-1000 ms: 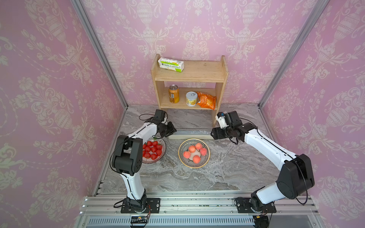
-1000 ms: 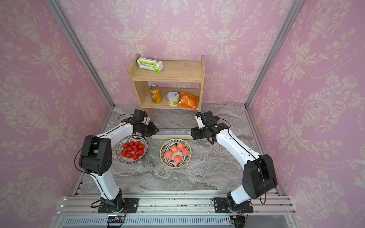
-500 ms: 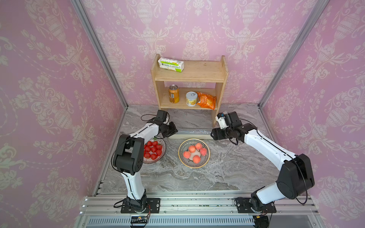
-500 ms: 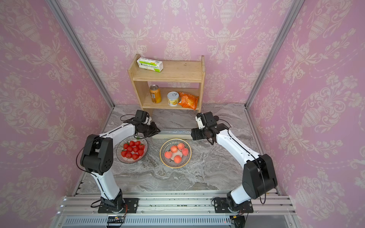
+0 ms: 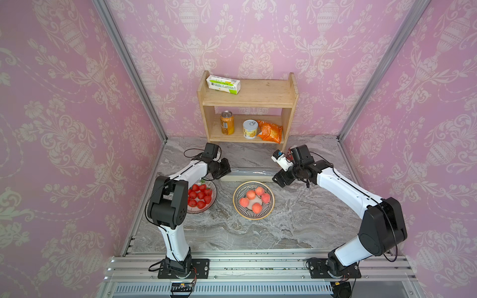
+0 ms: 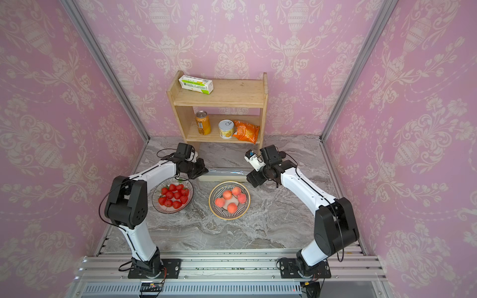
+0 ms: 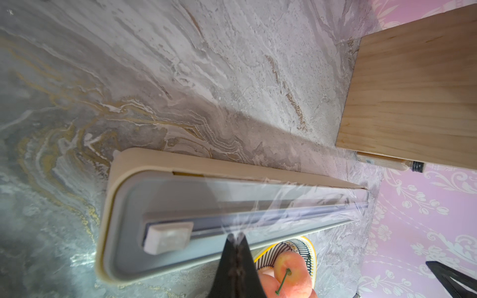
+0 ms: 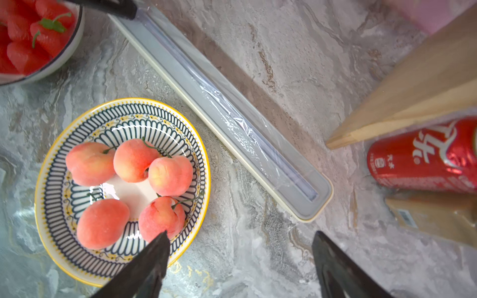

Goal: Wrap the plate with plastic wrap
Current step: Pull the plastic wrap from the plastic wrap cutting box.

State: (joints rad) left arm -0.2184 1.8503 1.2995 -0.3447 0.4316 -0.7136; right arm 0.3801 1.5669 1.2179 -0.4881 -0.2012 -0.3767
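two jaws of left gripper (image 7: 237,236) pinch plastic wrap (image 7: 284,203) over dispenser box (image 7: 154,160)

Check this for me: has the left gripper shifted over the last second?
Yes, slightly. Judged against the dispenser box, which has stayed put, the left gripper has shifted only a touch, and it now pinches the plastic wrap.

Five peaches (image 8: 134,160), two plates (image 8: 51,206) — three cans (image 8: 423,160)

Yellow-rimmed, navy-striped plate (image 8: 54,206) (pink peaches (image 8: 133,160)); cream dispenser box (image 7: 232,169), grey lid (image 7: 134,206)
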